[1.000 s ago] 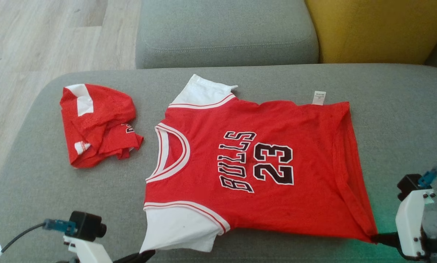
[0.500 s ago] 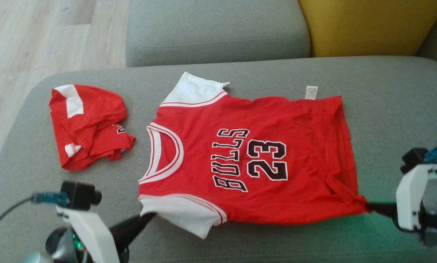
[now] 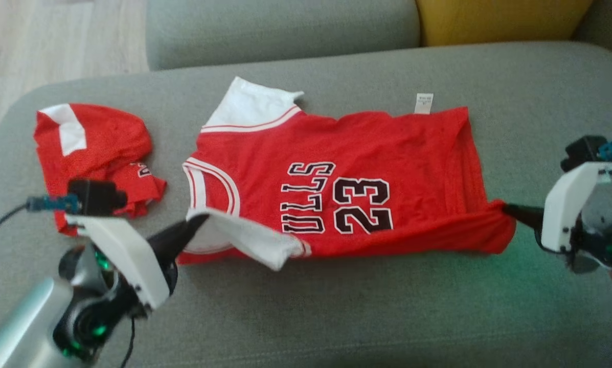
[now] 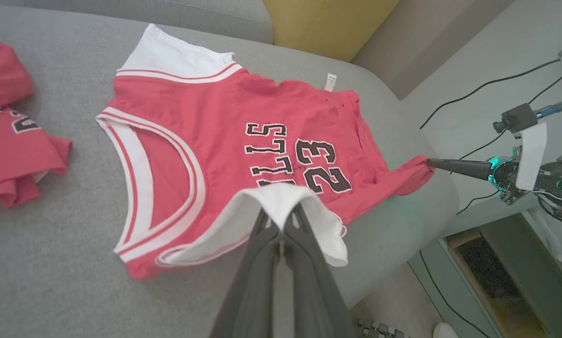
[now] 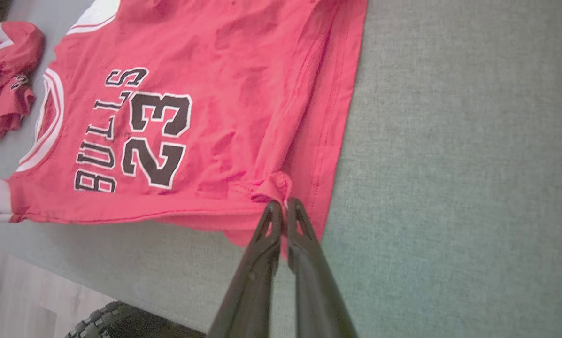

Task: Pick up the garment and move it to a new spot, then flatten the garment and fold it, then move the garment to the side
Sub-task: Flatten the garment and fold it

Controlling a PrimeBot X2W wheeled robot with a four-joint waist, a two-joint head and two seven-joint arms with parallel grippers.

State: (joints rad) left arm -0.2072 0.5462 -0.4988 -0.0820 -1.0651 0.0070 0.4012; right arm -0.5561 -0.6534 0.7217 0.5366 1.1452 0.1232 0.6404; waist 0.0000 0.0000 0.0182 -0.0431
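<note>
**On the seat: first fold in hand, near edge up**

On grey seat [image 3: 336, 306]: jersey [image 3: 367, 153] spread front up, collar toward robot's left, hem toward right. Far edge flat on the fabric, near edge raised. Left of it and apart: red bundle [image 3: 101, 138].

Left gripper [image 3: 201, 219]: clamped on near white sleeve [image 3: 249, 237], no gap between fingers. Right gripper [image 3: 505, 207]: pinched on near hem corner [image 3: 492, 220], small pucker of red at the tips.

Step, as judged:
- Move and flatten apparently done, going by the spread.
- Lengthwise fold begun, near half toward far half.

Next, as judged:
- Carry both grips away from robot together, level and at matched pace, with the edge taut between them.
- Lower onto far edge, then release.
- Risk: skewed crease if travel uneven. Sagging sleeve likely to tuck under crooked.

View notes:
- From head view: both arms and the whole jersey outline at once. "B" of the lettering covered by the lifted sleeve.
- From left wrist view: sleeve draped over the closed tips, inside of collar, right gripper side-on at the hem, pale floor [image 4: 496, 37] past the seat end.
- From right wrist view: "BULLS" entire, hem stitching, pucker close up, tyre [image 5: 107, 324] at bottom edge.
</note>
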